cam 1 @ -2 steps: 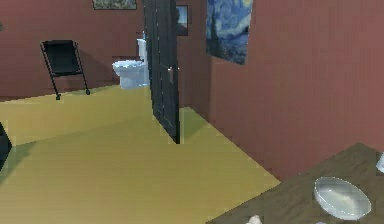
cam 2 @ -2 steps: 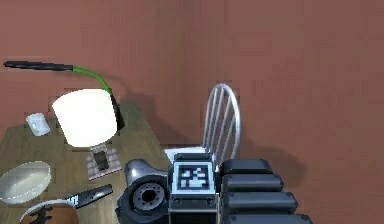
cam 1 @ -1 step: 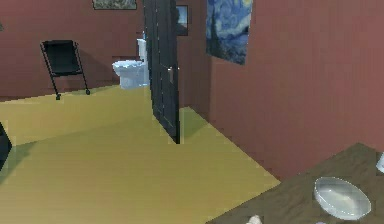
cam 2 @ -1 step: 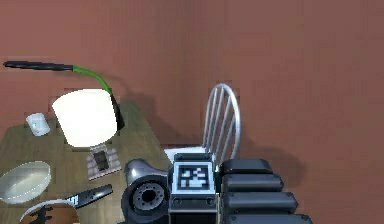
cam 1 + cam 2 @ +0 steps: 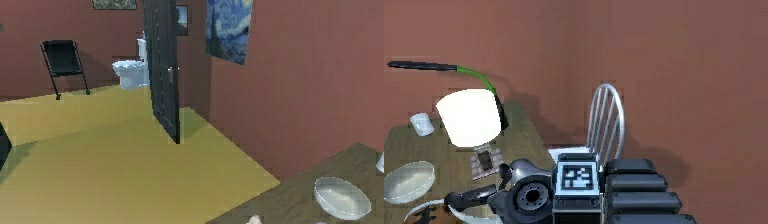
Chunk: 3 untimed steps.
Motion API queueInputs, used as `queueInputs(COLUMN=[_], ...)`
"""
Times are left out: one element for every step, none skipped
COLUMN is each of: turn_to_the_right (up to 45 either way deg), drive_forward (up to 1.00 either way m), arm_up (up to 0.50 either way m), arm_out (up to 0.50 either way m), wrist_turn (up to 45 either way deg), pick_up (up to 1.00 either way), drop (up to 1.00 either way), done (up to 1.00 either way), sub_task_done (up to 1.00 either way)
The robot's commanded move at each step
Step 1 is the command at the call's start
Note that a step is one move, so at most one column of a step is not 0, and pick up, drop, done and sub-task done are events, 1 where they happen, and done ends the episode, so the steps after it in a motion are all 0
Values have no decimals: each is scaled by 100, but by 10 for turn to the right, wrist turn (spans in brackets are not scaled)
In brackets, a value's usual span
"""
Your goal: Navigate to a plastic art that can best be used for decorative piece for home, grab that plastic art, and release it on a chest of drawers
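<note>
The plastic art first, and here's the snag: I cannot tell which of the blobs on the table (image 5: 402,150) it is. The small patterned piece (image 5: 485,160) left of centre in the arm side view, just above the gripper, is the base of the lamp with the big white shade.

The gripper (image 5: 459,203) sits low in the lower left, dark body with thin fingers reaching left across the tabletop. With table things at and behind its far end, I cannot tell whether it holds anything.

Around it there is a pale bowl (image 5: 408,180) at the left edge and a big white cylinder (image 5: 469,117) above. A desk lamp (image 5: 479,77) with a green neck arches over that, and a small white thing (image 5: 422,124) lies at the upper left of the table. A white chair (image 5: 606,120) stands against the red wall.

In the forward view the table corner (image 5: 300,195) and bowl (image 5: 340,195) take the lower right. A dark door (image 5: 163,65) stands ajar at centre, with a toilet (image 5: 130,68) beyond it. A black folding chair (image 5: 65,60) is at upper left and a painting (image 5: 230,28) at upper right.

My read is that navigation looks done and the robot is parked at the table. The grab is in hand or imminent, while carrying to the chest of drawers and the release are all ahead.
</note>
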Motion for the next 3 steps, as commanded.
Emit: queueInputs(turn_to_the_right=[0,0,0], drive_forward=[0,0,0], arm_up=[0,-24,0], arm_out=[0,0,0], wrist_turn=[300,0,0], pick_up=[0,0,100], drop=[0,0,0], done=[0,0,0], sub_task_done=[0,0,0])
